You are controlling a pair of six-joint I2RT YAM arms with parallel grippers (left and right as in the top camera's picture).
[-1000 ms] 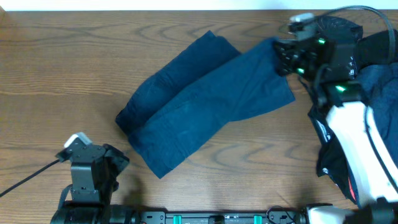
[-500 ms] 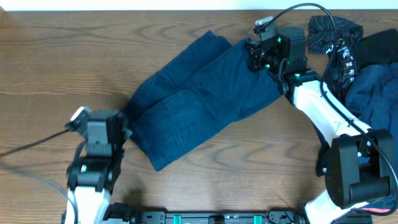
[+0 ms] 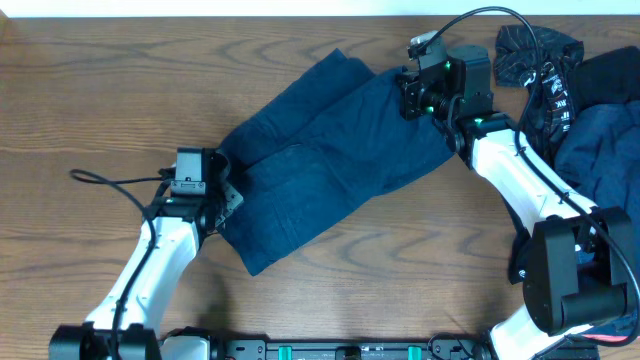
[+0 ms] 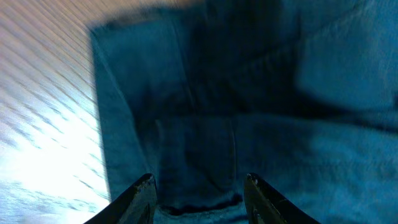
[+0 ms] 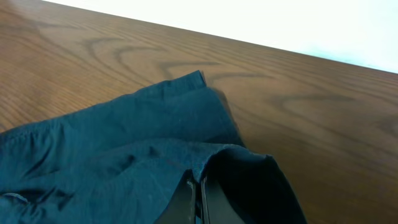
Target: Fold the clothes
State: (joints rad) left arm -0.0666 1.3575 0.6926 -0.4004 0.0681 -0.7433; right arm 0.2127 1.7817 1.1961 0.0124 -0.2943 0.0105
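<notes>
Two right fingers (image 5: pixel 211 205) (together) on trousers (image 3: pixel 320 170)

The navy garment (image 4: pixel 249 112) is blurred in the left wrist view, where the left gripper (image 4: pixel 198 188) is cut by the lower edge. The pile of clothes (image 3: pixel 610 140) is cut by the overhead view's right edge.
</notes>
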